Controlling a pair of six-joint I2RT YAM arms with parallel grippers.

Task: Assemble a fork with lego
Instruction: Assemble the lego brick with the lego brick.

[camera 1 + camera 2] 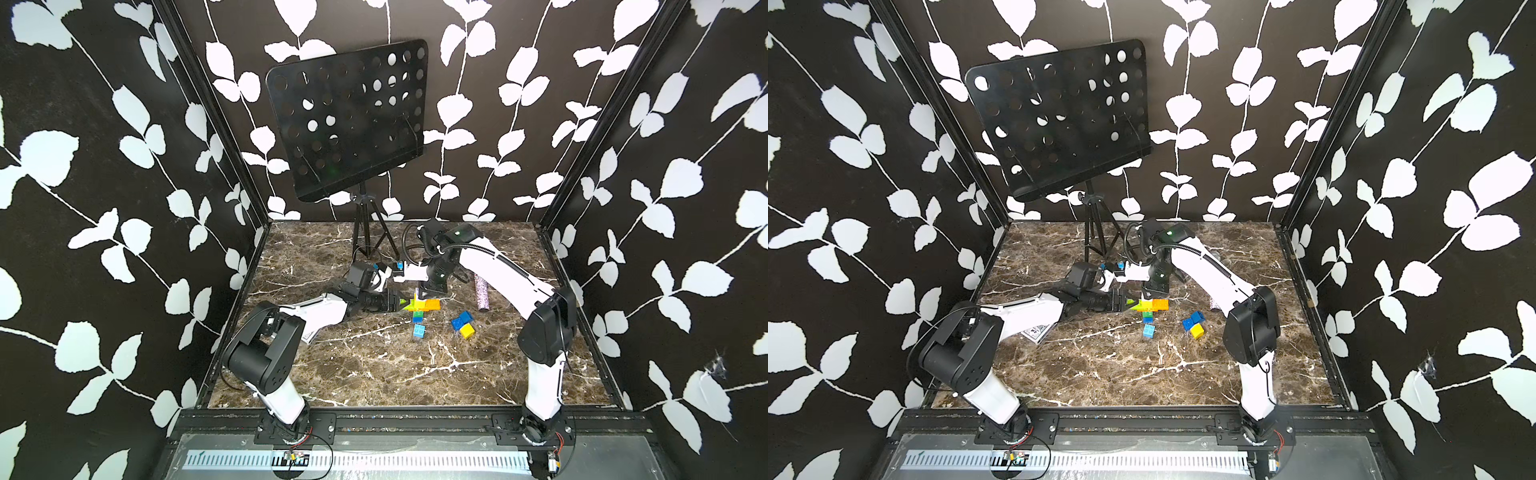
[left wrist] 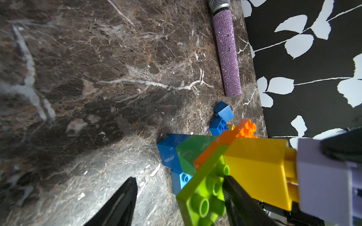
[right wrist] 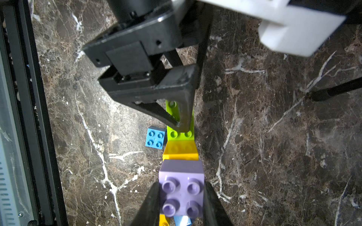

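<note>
Fork (image 1: 424, 305): lies between both claws.
Right gripper (image 3: 182, 195): clamps the lilac brick (image 3: 181, 168).
Left gripper (image 2: 179, 178): spread, one finger on the lime plate (image 2: 203, 197).

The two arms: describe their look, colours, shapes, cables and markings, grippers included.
Both the left arm and right arm have white links between bulky black joint housings. A black ribbed hose runs along the right arm, which bears a small green light. The left gripper and right gripper have black tapered fingers with ribbed pads.
</note>
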